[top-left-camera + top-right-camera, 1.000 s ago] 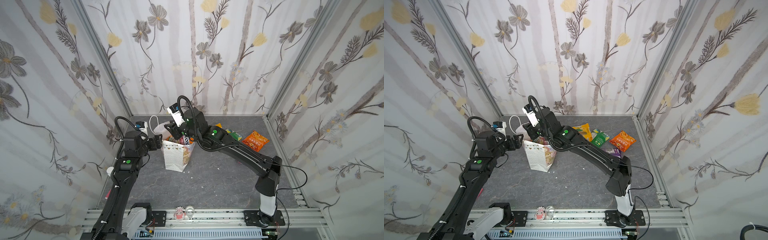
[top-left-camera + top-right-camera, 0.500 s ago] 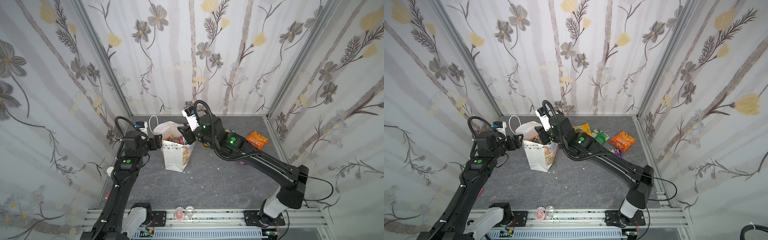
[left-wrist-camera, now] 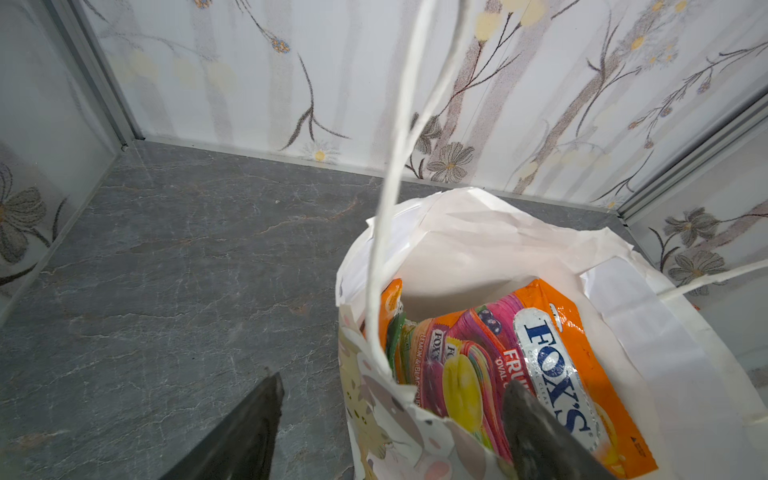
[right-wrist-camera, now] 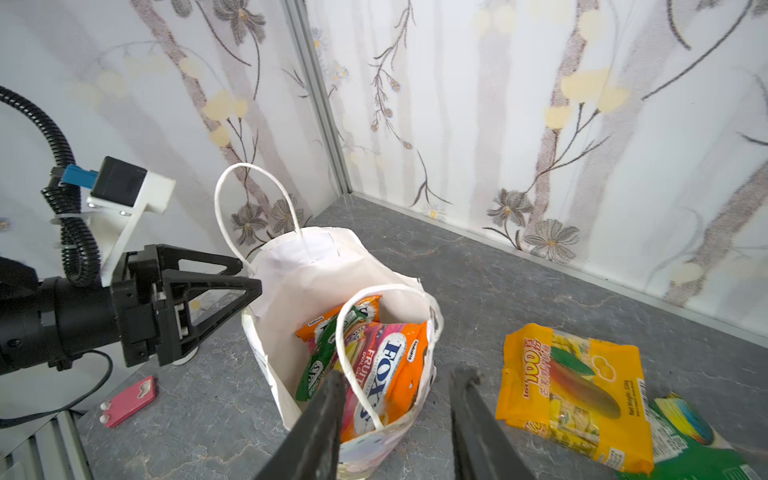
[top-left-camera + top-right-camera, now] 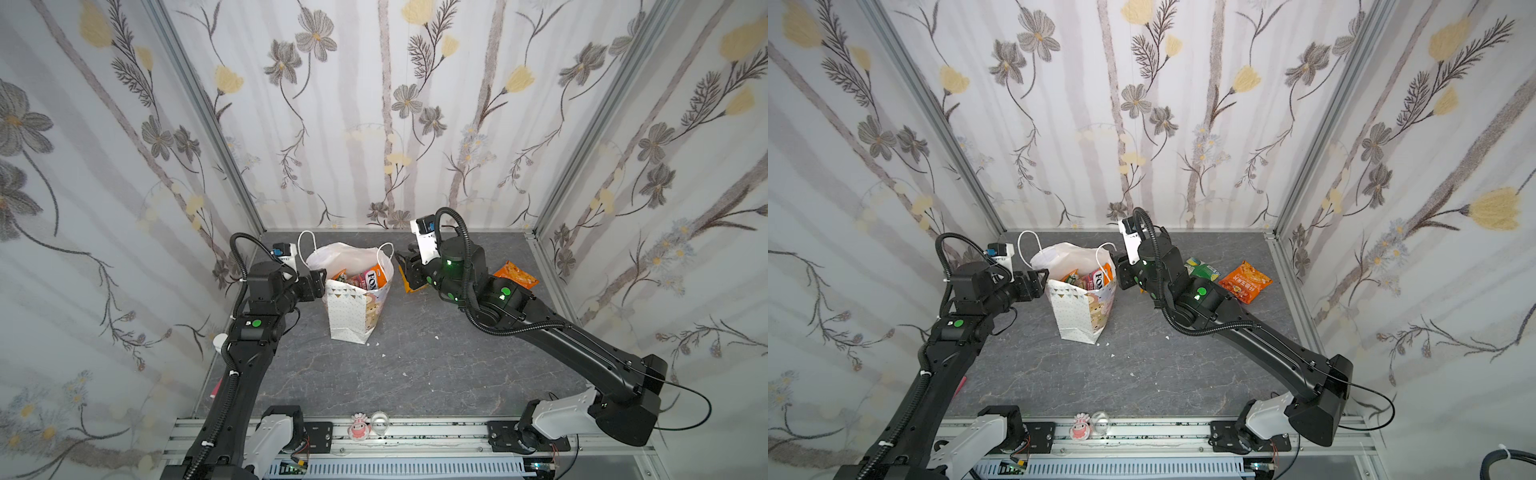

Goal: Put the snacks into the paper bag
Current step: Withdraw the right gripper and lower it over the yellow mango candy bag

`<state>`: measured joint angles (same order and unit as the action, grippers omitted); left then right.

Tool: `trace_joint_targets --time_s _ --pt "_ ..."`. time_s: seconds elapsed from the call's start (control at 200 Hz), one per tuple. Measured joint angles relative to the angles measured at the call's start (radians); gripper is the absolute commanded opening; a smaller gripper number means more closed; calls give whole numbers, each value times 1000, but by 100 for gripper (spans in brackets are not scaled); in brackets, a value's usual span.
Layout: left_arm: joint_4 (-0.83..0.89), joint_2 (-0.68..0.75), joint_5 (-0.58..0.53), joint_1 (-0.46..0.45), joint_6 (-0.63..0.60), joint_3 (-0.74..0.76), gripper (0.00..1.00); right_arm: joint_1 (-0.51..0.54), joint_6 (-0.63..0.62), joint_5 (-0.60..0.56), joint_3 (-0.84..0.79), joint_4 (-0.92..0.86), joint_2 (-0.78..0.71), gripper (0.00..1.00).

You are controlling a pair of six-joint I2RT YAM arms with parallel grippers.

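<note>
A grey stone-patterned table (image 5: 415, 365) is closed in by flowered wall panels. In both top views the paper bag (image 5: 353, 316) is seen standing upright toward the back left. Its mouth is open and several snacks (image 5: 361, 276) are already inside. The left gripper (image 5: 318, 281) is set at the bag's rim, presumably so that the mouth is kept spread and the bag steadied. The right gripper (image 5: 406, 266) is held raised just beside the bag's other side (what lies beneath it is largely hidden by the arm). An orange chip bag (image 5: 1246, 282) and a green packet (image 5: 1202, 270) are left on the table further right.

In the left wrist view the fingers (image 3: 249, 428) are seen set wide. One is outside the bag wall and one is over the FOX'S packet (image 3: 552, 374) inside. Whether the paper is touched cannot be told. The bag's bottom is hidden under the packets.

In the right wrist view the jaws are shown parted and empty, likely readied for the yellow-orange packet (image 4: 573, 395) lying flat below them. The green packet is cut off at the frame's edge. A small pink object (image 4: 129, 401) near the left arm cannot be identified.
</note>
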<state>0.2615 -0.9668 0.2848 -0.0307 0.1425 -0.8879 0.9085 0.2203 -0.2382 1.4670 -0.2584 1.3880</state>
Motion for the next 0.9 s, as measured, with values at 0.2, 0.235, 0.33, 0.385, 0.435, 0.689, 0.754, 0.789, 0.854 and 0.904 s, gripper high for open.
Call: trace_joint_targets --time_s 0.2,0.235,0.33,0.385,0.435,0.689,0.754,0.789,0.854,0.904 --pt "-1 14 14 0 13 0 84 -112 14 -9 -32 -85 -26 44" --pt "-1 14 18 0 15 0 84 -137 14 -5 -45 -94 -32 45" --pt "0 20 21 -3 15 0 84 -206 18 8 -68 -109 -41 46" --pt "0 32 23 -3 16 3 84 -256 19 31 -73 -119 -40 46" --pt "0 47 23 -3 17 14 84 -300 22 41 -74 -125 -34 46" --pt "17 59 4 -3 18 29 84 -482 21 150 -59 -132 108 50" --pt "18 53 4 -3 18 30 84 -509 17 182 -54 -126 154 51" --pt "19 50 4 -3 18 30 85 -520 14 189 -54 -127 172 51" --pt "23 43 5 -3 18 24 85 -544 13 203 -51 -126 214 52" --pt "29 33 5 -3 18 11 86 -559 13 231 -47 -113 256 54"
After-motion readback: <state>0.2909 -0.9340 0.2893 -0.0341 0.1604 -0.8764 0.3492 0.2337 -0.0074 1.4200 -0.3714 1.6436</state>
